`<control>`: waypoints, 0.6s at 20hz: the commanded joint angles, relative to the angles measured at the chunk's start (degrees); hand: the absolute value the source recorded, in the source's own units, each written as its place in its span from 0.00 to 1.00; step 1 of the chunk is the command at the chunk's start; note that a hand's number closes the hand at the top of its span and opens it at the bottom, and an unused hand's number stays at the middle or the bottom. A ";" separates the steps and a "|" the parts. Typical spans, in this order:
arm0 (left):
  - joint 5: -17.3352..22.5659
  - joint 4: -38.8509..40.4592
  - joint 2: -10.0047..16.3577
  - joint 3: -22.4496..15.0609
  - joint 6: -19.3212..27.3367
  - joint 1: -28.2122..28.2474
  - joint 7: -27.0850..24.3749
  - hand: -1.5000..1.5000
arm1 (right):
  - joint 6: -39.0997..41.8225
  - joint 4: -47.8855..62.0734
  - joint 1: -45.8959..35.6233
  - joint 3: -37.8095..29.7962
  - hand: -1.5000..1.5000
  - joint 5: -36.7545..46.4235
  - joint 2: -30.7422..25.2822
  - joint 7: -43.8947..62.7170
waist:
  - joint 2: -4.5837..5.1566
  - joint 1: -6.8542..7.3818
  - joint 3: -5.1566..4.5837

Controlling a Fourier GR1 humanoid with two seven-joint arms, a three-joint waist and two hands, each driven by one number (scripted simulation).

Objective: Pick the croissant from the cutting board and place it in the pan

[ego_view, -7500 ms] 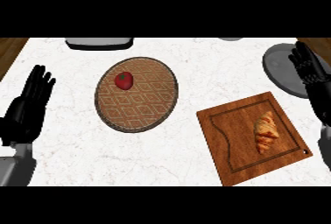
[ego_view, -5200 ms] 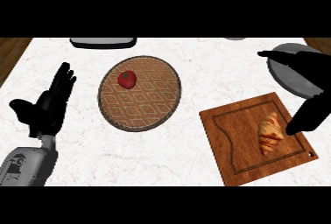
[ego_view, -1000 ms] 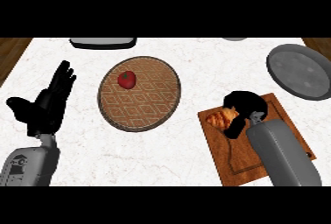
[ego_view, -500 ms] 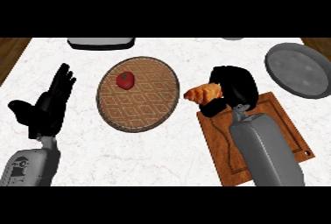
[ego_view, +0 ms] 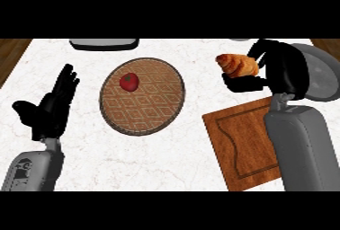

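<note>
Up off the cutting board (ego_view: 246, 143) went the croissant (ego_view: 238, 64), now in the air beside the pan (ego_view: 324, 78) at the counter's far right corner. The right hand (ego_view: 282, 67) curls its fingers round it. It looks light and crumbly, so hold its thick middle softly. The left hand (ego_view: 48, 110) rests open by the left edge.

A round brown plate (ego_view: 147, 110) with a diamond pattern lies near the middle of the white counter (ego_view: 146, 164). A small red fruit (ego_view: 129, 81) sits on its far part. A grey thing (ego_view: 104, 43) lies at the counter's far edge.
</note>
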 commanded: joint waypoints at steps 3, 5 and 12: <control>0.27 -2.69 0.31 -0.15 -0.41 0.82 1.42 0.50 | -5.63 2.83 -1.10 -14.37 1.00 -11.03 -4.93 -6.56 | 0.12 0.34 0.09; 0.70 -2.57 0.57 0.23 -0.89 -0.16 1.25 0.50 | -8.33 9.77 -4.51 -15.92 1.00 -11.91 -4.73 -7.71 | 0.22 0.77 0.04; 0.24 -4.64 -0.67 -1.61 -0.95 0.51 2.56 0.50 | -13.63 34.15 -7.46 -25.29 1.00 -14.02 -20.24 -24.65 | 0.64 1.97 0.12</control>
